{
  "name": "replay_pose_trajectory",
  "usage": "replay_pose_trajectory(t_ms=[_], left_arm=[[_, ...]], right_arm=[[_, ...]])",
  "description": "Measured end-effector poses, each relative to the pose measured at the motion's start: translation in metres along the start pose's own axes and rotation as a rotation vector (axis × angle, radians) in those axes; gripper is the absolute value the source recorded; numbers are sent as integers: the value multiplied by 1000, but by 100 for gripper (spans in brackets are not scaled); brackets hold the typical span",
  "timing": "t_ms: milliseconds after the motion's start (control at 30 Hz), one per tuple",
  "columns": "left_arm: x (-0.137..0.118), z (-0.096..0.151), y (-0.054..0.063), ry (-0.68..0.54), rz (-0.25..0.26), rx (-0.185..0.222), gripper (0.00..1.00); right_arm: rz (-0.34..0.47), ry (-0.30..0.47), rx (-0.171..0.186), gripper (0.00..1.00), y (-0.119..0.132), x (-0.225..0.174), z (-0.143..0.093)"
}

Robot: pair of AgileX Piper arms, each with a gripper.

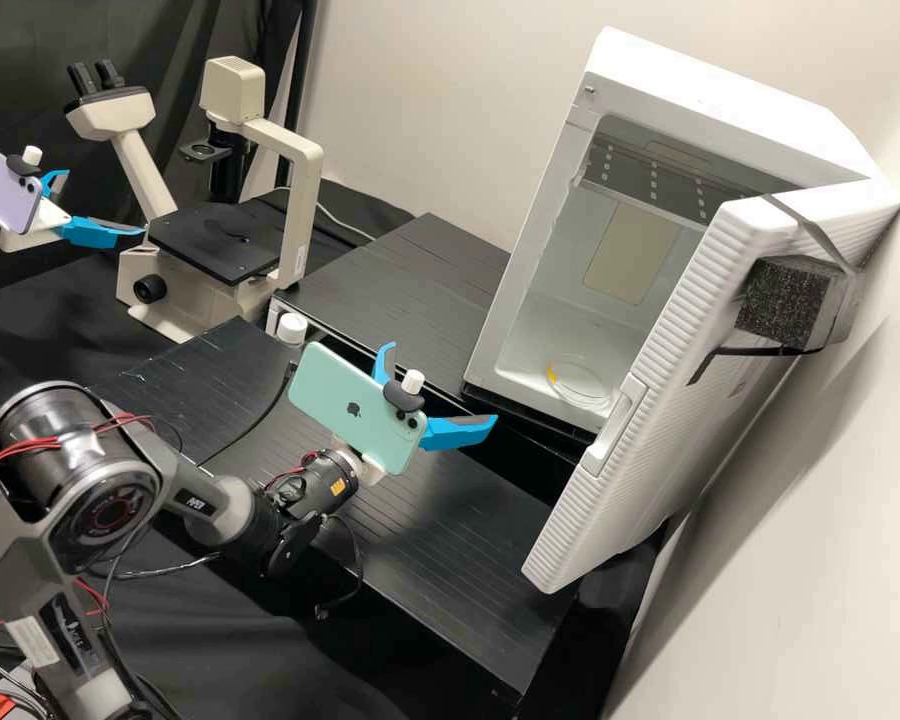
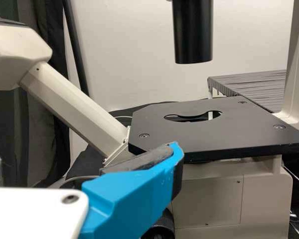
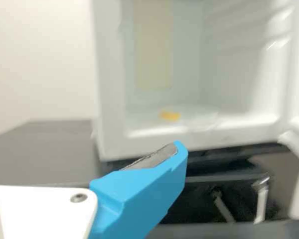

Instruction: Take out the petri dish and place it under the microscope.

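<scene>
The clear petri dish (image 1: 582, 382), with a yellow mark, lies on the floor of the white open-doored chamber; the right wrist view shows the dish (image 3: 192, 118) faintly, blurred. Facing that opening from outside, my right gripper (image 1: 442, 383) is open and holds nothing; one finger of the right gripper (image 3: 84, 149) stands large before the chamber. At the far left my left gripper (image 1: 104, 203) is open beside the cream microscope (image 1: 303, 200). From the left gripper (image 2: 84, 152), the black stage (image 2: 229, 134) with its keyhole-shaped opening lies just beyond, under a black cylinder (image 2: 192, 32).
The chamber door (image 1: 660, 370) swings out toward the front right, a foam block (image 1: 785, 300) strapped on it. Black ribbed platforms (image 1: 400, 265) lie between microscope and chamber. A white-capped item (image 1: 292, 328) stands near the microscope's base. Eyepieces (image 1: 95, 78) rise at the back left.
</scene>
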Motion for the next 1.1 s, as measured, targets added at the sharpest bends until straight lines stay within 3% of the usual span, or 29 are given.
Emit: replay_pose_trajectory(t_ms=[300, 533, 800, 1100], left_arm=[[0, 0, 0, 0, 0, 0, 100], [0, 0, 0, 0, 0, 0, 100], [0, 0, 0, 0, 0, 0, 100], [0, 0, 0, 0, 0, 0, 100]], right_arm=[[118, -37, -30, 100, 33, 10, 22], [124, -35, -34, 100, 36, 37, 30], [103, -60, -90, 100, 31, 75, 36], [113, -96, -94, 100, 34, 92, 44]])
